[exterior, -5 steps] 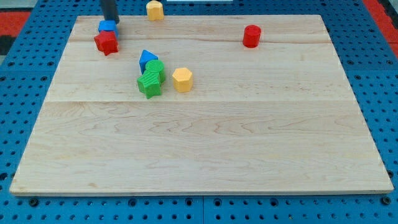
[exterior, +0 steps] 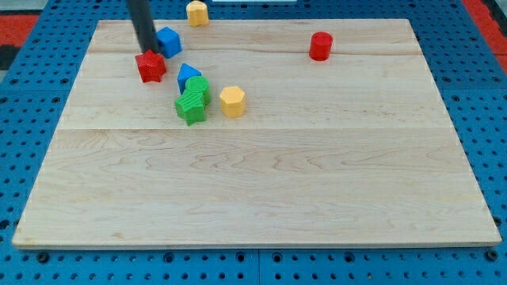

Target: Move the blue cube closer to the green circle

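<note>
You see a light wooden board (exterior: pixel 261 174), built of planks with grain running left to right, resting on a blue perforated panel (exterior: pixel 32 103); a red patch shows at the view's top left. The rod carries no gripper. My tip (exterior: pixel 149 51) sits at the top left, touching the red star block (exterior: pixel 150 66) from above and just left of the blue cube (exterior: pixel 169 40). The blue cube stands corner-on to you, with no evident long axis. Below it, apart, lies the blue triangular block (exterior: pixel 188 75), touching the green circle (exterior: pixel 199 87), which adjoins a ribbed green star block (exterior: pixel 190 106). A yellow hexagonal block (exterior: pixel 232 101) sits beside them. Another yellow block (exterior: pixel 196 12) lies at the top edge; a red cylinder (exterior: pixel 320 46) stands top right.
</note>
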`<control>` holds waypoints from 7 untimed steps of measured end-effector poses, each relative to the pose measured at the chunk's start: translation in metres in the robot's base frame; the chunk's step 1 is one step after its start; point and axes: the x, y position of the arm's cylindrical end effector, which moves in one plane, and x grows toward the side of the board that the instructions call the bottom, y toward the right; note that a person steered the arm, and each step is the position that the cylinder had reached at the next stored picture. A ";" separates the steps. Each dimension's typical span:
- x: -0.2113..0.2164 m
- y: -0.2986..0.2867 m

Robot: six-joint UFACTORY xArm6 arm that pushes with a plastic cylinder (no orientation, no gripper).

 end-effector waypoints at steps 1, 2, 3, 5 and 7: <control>-0.012 -0.024; -0.023 -0.042; -0.048 -0.042; -0.023 0.040; -0.036 0.062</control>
